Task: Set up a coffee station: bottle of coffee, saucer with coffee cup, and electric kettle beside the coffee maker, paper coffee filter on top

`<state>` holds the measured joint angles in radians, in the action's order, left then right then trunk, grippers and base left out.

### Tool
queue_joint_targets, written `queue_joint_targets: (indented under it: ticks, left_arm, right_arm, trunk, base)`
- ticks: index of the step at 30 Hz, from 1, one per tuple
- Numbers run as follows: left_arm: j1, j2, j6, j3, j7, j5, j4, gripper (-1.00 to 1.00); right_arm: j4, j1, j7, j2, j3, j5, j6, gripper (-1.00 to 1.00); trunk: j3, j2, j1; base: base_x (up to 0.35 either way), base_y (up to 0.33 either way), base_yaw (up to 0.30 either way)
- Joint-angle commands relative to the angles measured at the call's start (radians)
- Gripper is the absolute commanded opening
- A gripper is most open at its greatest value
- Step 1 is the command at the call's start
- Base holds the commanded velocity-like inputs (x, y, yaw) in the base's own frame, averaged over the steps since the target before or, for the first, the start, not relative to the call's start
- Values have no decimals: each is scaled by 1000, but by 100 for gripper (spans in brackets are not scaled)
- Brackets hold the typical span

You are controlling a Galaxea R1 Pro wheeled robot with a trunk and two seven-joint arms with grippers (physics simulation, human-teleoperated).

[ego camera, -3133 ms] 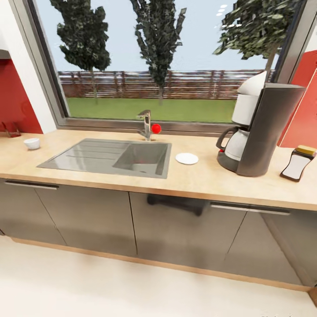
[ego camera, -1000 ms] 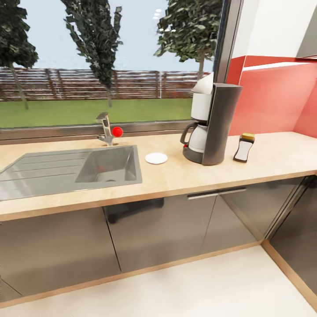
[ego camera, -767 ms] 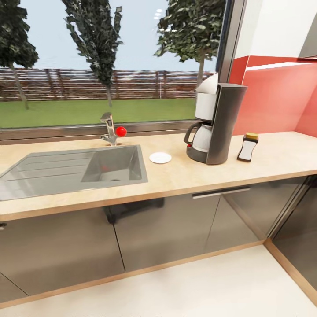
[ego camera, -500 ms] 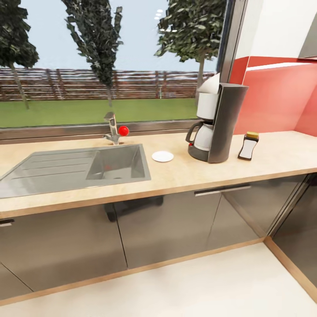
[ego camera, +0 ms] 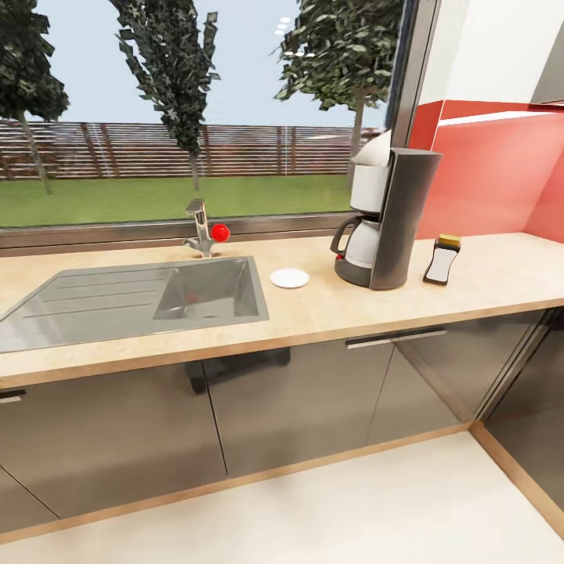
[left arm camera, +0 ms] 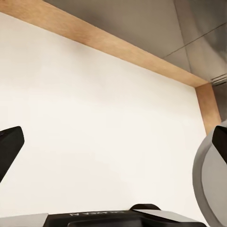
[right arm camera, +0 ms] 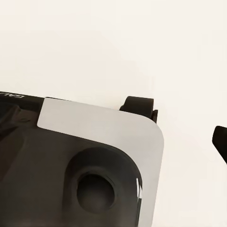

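The coffee maker (ego camera: 385,221) stands on the kitchen countertop (ego camera: 329,309), a white cone on top, the bottle of coffee (ego camera: 442,259) just beside it, the saucer (ego camera: 289,278) near its other side — so cup and kettle look outstanding. Left gripper (left arm camera: 113,142) spread wide, empty over floor; the right gripper — also open, empty. Next: find the cup.

Home kitchen, simulated: beige wood-grain bench (ego camera: 329,313) w/ inset steel sink (ego camera: 133,301) & tap (ego camera: 200,235), glossy grey cabinet fronts (ego camera: 298,407) below, coffee maker (ego camera: 388,219) by red backsplash (ego camera: 489,176), big window (ego camera: 196,110) onto garden.
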<state>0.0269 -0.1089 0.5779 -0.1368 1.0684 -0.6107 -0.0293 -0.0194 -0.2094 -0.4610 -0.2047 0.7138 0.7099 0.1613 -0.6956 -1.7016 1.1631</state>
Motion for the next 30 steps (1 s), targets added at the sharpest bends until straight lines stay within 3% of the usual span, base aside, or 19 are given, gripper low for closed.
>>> queue_joint_targets:
  ticks: [1, 13, 20, 27, 30]
  left_arm:
    - [1, 0, 3, -7, 4, 6, 1, 100]
    - [1, 1, 8, -4, 5, 7, -1, 100]
    - [1, 1, 8, 1, -80, 8, -3, 100]
    - [1, 1, 8, 0, -95, 8, -3, 100]
    - [1, 1, 8, 0, -98, 8, -3, 100]
  right_arm:
    - [-2, -1, -1, -1, 8, 10, 4, 100]
    - [-4, -1, -1, 1, 11, 9, 4, 100]
    - [-4, -1, -2, 1, 14, 6, 4, 100]
    - [-3, -1, -1, 0, 16, 4, 4, 100]
    - [86, -1, -1, -1, 21, 0, 4, 100]
  trunk:
    - [-1, 0, 0]
    - [-1, 0, 0]
    - [-1, 0, 0]
    - [-1, 0, 0]
    - [-1, 0, 0]
  base:
    - [0, 0, 0]
    - [0, 0, 0]
    - [0, 0, 0]
    - [0, 0, 0]
    - [0, 0, 0]
